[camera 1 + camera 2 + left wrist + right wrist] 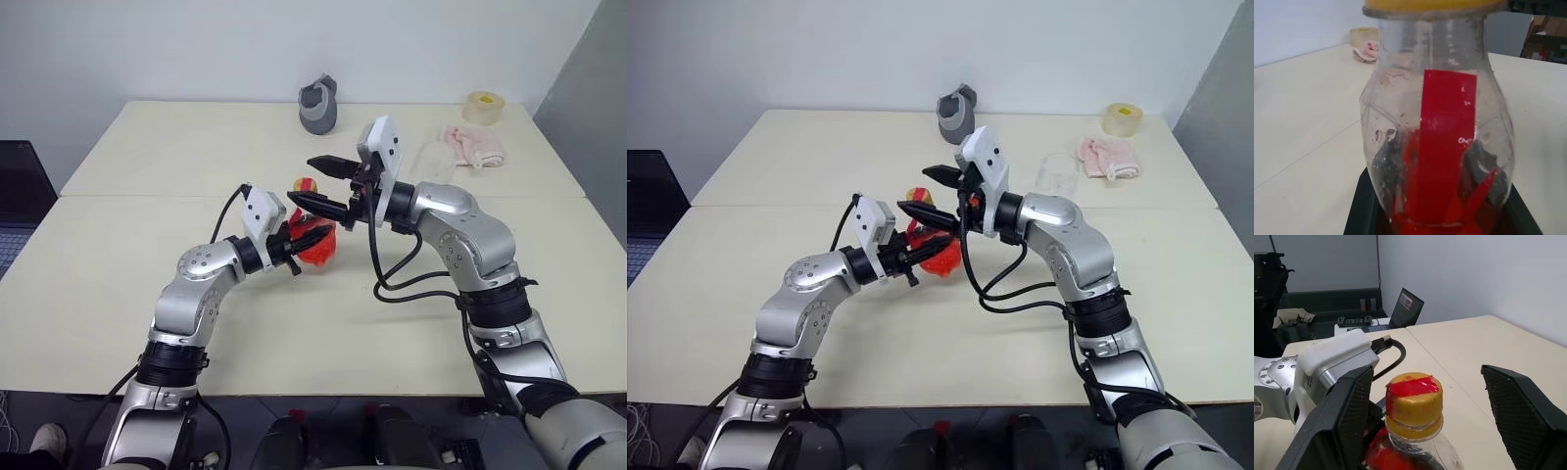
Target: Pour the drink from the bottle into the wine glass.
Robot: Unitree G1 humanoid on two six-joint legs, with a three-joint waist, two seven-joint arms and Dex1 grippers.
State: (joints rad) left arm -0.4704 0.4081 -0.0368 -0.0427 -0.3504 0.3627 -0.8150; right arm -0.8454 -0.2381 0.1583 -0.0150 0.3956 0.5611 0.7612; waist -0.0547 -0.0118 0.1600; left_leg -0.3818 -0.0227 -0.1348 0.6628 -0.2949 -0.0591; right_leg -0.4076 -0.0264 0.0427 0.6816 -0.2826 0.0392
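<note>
You see the bottle (1437, 132) upright mid-table, clear and round-bodied, red strip down its side, yellow cap (1414, 405) red-taped, the drink (318, 249) low inside. The wine glass (1056, 172) stands well apart.

Both arms are silver-grey metal with rounded joint housings and black bands between the segments. Each wrist carries a white box-shaped camera block. The left gripper (312, 238) and the right gripper (315, 184) each have two black, pointed fingers (1347, 421) with a fine mesh texture inside. Black cables loop loosely from the wrists. Small screws dot the round joint caps.
</note>
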